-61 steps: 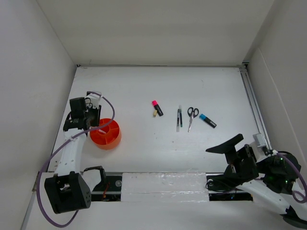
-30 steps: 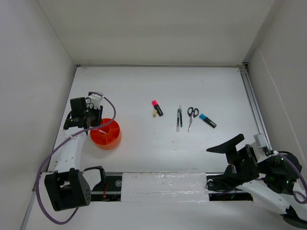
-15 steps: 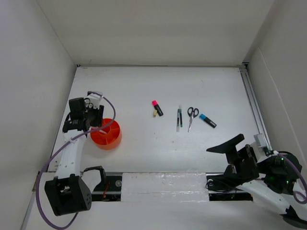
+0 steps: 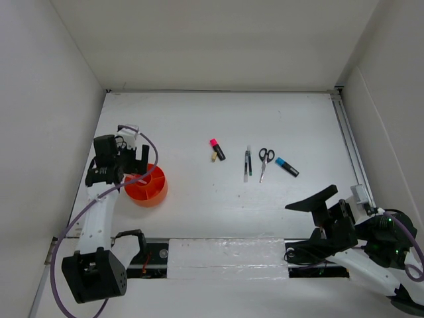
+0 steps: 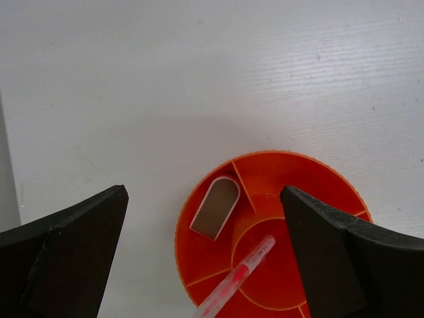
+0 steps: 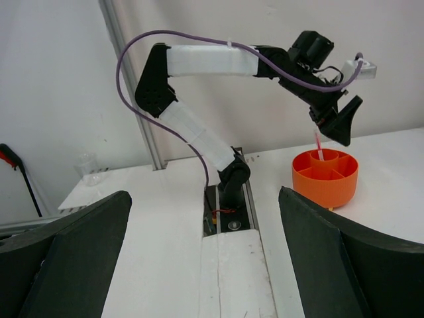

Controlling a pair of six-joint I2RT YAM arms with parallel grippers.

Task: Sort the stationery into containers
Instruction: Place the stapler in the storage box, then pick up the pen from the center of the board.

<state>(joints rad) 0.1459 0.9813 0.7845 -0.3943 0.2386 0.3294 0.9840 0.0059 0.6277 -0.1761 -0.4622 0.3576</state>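
Note:
The orange cup [image 4: 147, 188] stands at the left of the table. A thin pink pen [image 5: 242, 275] leans in its middle well, and a small brownish piece with one rounded end [image 5: 215, 207] lies in an outer compartment. My left gripper [image 5: 204, 195] hangs open just above the cup [image 5: 199, 262], touching nothing. At mid-table lie a pink-capped highlighter [image 4: 216, 150] with a small pale piece [image 4: 213, 158] beside it, a dark pen [image 4: 248, 163], black-handled scissors [image 4: 264, 161] and a blue-capped marker [image 4: 287, 167]. My right gripper [image 4: 311, 201] rests open and empty near the front right.
White walls close in the table on the left, back and right. A metal rail [image 4: 350, 142] runs along the right edge. A taped white strip [image 4: 225, 258] and the arm bases line the near edge. The right wrist view looks along that edge to the cup [image 6: 324, 177].
My left gripper has opened wide and let go of the pink pen, which now leans in the cup. The left wrist has drawn slightly back and left. The right arm has not moved.

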